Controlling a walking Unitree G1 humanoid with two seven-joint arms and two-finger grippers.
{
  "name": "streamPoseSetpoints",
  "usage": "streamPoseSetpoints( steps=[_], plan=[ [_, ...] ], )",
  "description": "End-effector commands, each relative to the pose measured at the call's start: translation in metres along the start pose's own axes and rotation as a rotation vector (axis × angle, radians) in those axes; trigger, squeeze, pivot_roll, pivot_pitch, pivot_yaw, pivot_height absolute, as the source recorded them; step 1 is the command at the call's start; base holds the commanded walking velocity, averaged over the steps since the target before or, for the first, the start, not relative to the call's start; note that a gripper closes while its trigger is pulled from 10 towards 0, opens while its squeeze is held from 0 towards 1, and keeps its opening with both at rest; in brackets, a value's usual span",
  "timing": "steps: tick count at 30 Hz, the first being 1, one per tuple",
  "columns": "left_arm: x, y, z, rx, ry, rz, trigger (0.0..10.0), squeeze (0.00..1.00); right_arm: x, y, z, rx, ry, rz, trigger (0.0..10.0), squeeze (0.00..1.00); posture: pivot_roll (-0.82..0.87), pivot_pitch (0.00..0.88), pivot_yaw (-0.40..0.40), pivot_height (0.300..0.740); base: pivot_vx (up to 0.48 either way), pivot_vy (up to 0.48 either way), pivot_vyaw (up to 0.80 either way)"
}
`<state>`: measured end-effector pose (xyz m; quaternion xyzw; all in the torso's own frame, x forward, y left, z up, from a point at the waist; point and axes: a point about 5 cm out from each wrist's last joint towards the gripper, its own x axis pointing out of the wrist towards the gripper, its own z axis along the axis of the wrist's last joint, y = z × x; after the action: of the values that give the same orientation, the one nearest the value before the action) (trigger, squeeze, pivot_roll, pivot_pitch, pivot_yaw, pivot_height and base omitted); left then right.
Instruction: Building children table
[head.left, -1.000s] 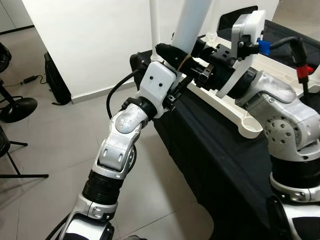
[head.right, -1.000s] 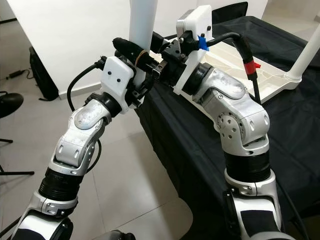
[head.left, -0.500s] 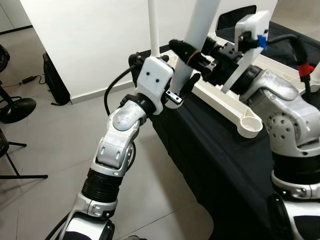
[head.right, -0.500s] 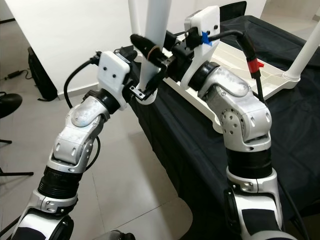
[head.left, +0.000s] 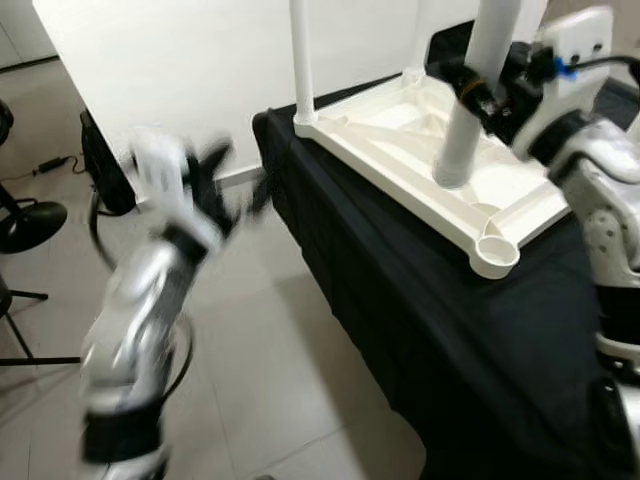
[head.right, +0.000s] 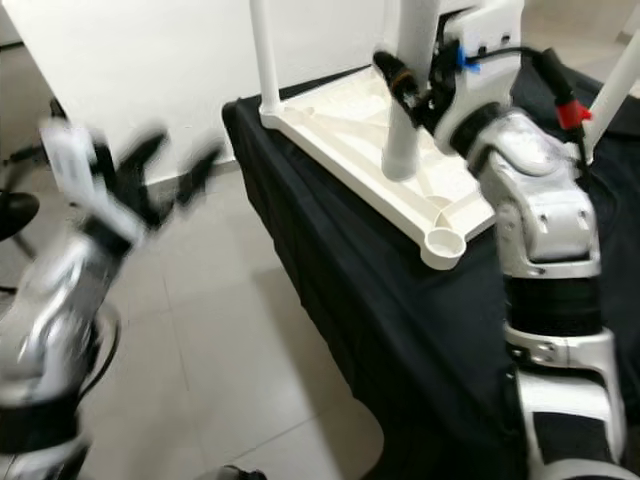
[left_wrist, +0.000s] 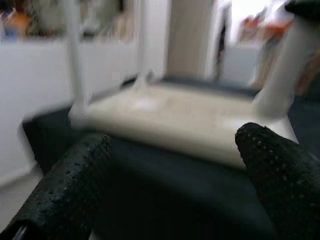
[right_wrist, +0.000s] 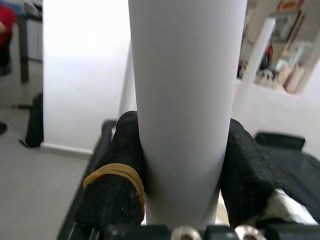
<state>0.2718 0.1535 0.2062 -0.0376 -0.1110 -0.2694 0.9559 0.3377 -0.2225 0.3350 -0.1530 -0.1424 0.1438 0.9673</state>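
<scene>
The left gripper hangs out over the floor, well apart from the bench — blurred in the head views, but the left wrist view shows its two fingers spread wide with nothing between them. It reads as the free hand, kept clear of the work.

Next comes the black cloth covering the bench, and on it the tabletop, lying upside down so that its ribbed underside and corner sockets face up, which is how the legs must go in. One leg stands upright in the corner by the wall, apparently seated. The near socket at the bench edge is an open ring, with nothing in it.

Further right, the right gripper is clamped on a second leg; the right wrist view has both fingers pressed against its white tube (one wears a yellow rubber band). The hold is low on the tube, probably so the bottom end can be steered. That end sits tilted over the ribbed underside, short of the near socket — not in any hole that I can make out.

My guess is that the leg is bound for that empty corner, and needs to be stood straighter first. At the far right another leg rises slanted from the tabletop's far side.
</scene>
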Motion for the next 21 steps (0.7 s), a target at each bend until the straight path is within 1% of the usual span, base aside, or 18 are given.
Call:
streamPoseSetpoints(
  steps=[1,2,3,4,5,7,8,9,10,11,12,13,16,18,20,21],
  plan=[
    [-0.011,-0.025,-0.02,-0.002,0.083,-0.119,10.0,0.0,-0.004,-0.004,-0.004,-0.002,0.019,-0.004,0.0,0.0,-0.05,0.107,-0.007,0.74,0.0,0.0,0.0],
    [-0.015,-0.033,-0.027,-0.02,0.105,-0.146,10.0,0.0,-0.005,-0.005,-0.006,-0.001,0.025,-0.008,0.0,0.0,-0.05,0.107,-0.007,0.74,0.0,0.0,0.0],
    [-0.015,-0.033,-0.027,-0.02,0.105,-0.146,10.0,0.0,-0.005,-0.005,-0.006,-0.001,0.025,-0.008,0.0,0.0,-0.05,0.107,-0.007,0.74,0.0,0.0,0.0],
    [-0.024,-0.055,-0.032,-0.078,0.116,-0.259,10.0,0.0,-0.009,-0.007,-0.014,0.017,0.043,-0.014,0.0,0.0,-0.06,0.123,-0.011,0.74,0.0,0.0,0.0],
    [-0.026,-0.06,-0.032,-0.091,0.117,-0.287,10.0,0.0,-0.009,-0.007,-0.016,0.021,0.046,-0.015,0.0,0.0,-0.06,0.123,-0.011,0.74,0.0,0.0,0.0],
    [-0.027,-0.062,-0.032,-0.098,0.118,-0.301,10.0,0.0,-0.01,-0.007,-0.016,0.023,0.048,-0.016,0.0,0.0,-0.06,0.123,-0.011,0.74,0.0,0.0,0.0],
    [-0.033,-0.072,-0.034,-0.103,0.137,-0.378,10.0,0.0,-0.016,-0.009,-0.023,0.04,0.061,-0.021,1.0,0.0,-0.06,0.137,-0.006,0.74,0.0,0.0,0.0],
    [-0.033,-0.072,-0.034,-0.103,0.137,-0.378,10.0,0.0,-0.016,-0.009,-0.023,0.04,0.061,-0.021,1.0,0.0,-0.06,0.137,-0.006,0.74,0.0,0.0,0.0],
    [-0.043,-0.083,-0.037,-0.102,0.176,-0.48,10.0,0.0,-0.029,-0.014,-0.034,0.093,0.073,-0.052,10.0,0.0,-0.06,0.148,0.001,0.74,0.0,0.0,0.0],
    [-0.043,-0.083,-0.037,-0.102,0.176,-0.48,10.0,0.0,-0.029,-0.014,-0.034,0.093,0.073,-0.052,10.0,0.0,-0.06,0.148,0.001,0.74,0.0,0.0,0.0],
    [-0.047,-0.085,-0.038,-0.096,0.19,-0.502,10.0,0.0,-0.035,-0.017,-0.038,0.121,0.073,-0.074,10.0,0.0,-0.06,0.148,0.001,0.74,0.0,0.0,0.0],
    [-0.047,-0.085,-0.038,-0.096,0.19,-0.502,10.0,0.0,-0.035,-0.017,-0.038,0.121,0.073,-0.074,10.0,0.0,-0.06,0.148,0.001,0.74,0.0,0.0,0.0],
    [-0.048,-0.08,-0.038,-0.039,0.194,-0.499,10.0,0.0,-0.049,-0.017,-0.048,0.175,0.094,-0.104,10.0,0.0,-0.06,0.166,0.018,0.74,0.0,0.0,0.0],
    [-0.048,-0.08,-0.038,-0.039,0.194,-0.499,10.0,0.0,-0.049,-0.017,-0.048,0.175,0.094,-0.104,10.0,0.0,-0.06,0.166,0.018,0.74,0.0,0.0,0.0],
    [-0.045,-0.081,-0.036,-0.014,0.18,-0.503,10.0,0.0,-0.055,-0.014,-0.054,0.179,0.103,-0.123,10.0,0.0,-0.07,0.176,0.031,0.74,0.0,0.0,0.0],
    [-0.045,-0.081,-0.036,-0.014,0.18,-0.503,10.0,0.0,-0.055,-0.014,-0.054,0.179,0.103,-0.123,10.0,0.0,-0.07,0.176,0.031,0.74,0.0,0.0,0.0]
  ],
)
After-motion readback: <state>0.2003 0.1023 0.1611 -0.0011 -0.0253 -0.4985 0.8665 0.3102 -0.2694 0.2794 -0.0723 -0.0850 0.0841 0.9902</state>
